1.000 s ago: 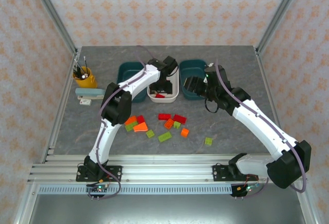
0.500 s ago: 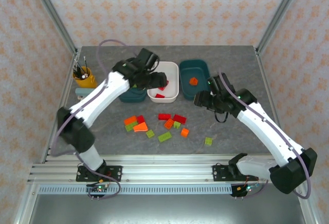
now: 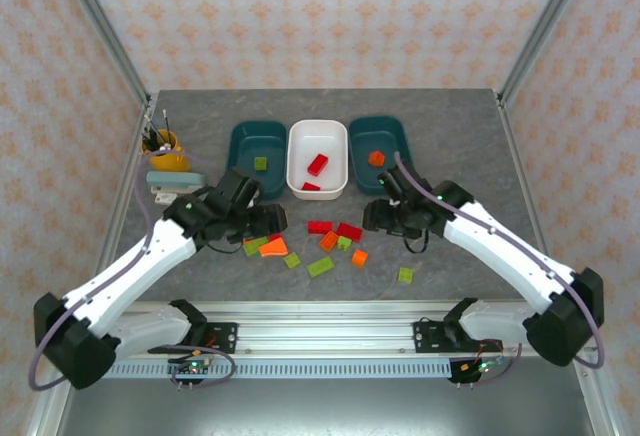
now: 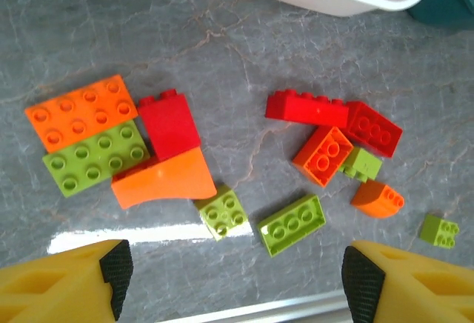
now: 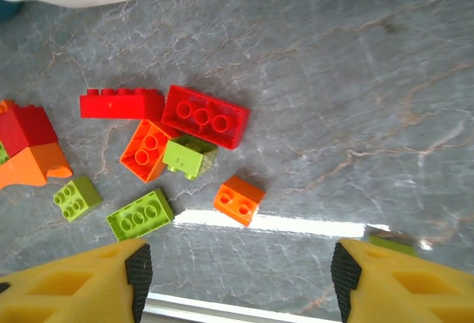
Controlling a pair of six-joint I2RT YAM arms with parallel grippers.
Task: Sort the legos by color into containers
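left claw (image 4: pixel 233 282): spread, empty, over loose legos (image 3: pixel 320 227) | right claw (image 5: pixel 238 278): spread, empty, over them too | legos: mostly on table (image 3: pixel 450 136); red in white tray (image 3: pixel 318 196), green in left teal tray (image 3: pixel 240 151), orange in right teal tray (image 3: pixel 396 132)

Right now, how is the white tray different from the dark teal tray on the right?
Colour: the white tray is white, while the right teal tray is dark teal.
Contents: the white tray holds two red bricks, and the right teal tray holds one orange brick.
Place: the white tray sits in the middle of the row, and the right teal tray sits at its right end.
Both are shallow, rounded rectangles of like size.
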